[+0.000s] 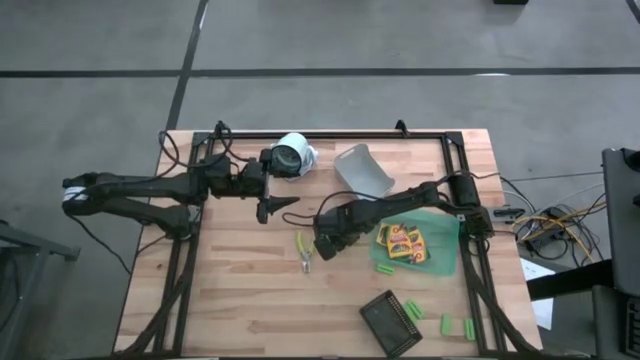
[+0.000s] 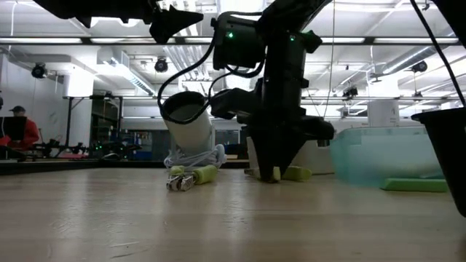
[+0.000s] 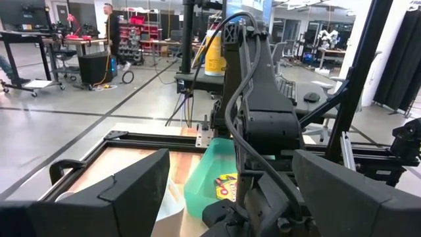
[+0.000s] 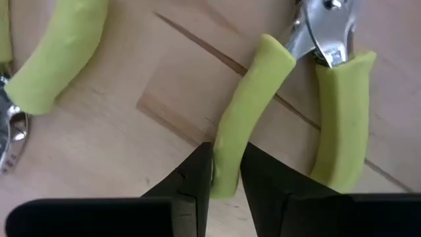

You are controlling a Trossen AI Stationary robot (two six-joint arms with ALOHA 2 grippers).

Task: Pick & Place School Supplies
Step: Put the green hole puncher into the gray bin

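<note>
Pinching yellow-handled tool's handle (image 4: 247, 112), right tool (image 4: 225, 172) mid-table; left tool (image 1: 283, 204) released, hovering near back edge.

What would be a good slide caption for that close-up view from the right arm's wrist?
Right gripper pinching one yellow-green handle of a small plier-like tool lying on the wooden table.

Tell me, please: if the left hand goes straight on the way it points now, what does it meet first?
Most likely the right arm, which fills the view just ahead of the open left hand. The green bin lies behind and below it. Depth is hard to judge.
</note>
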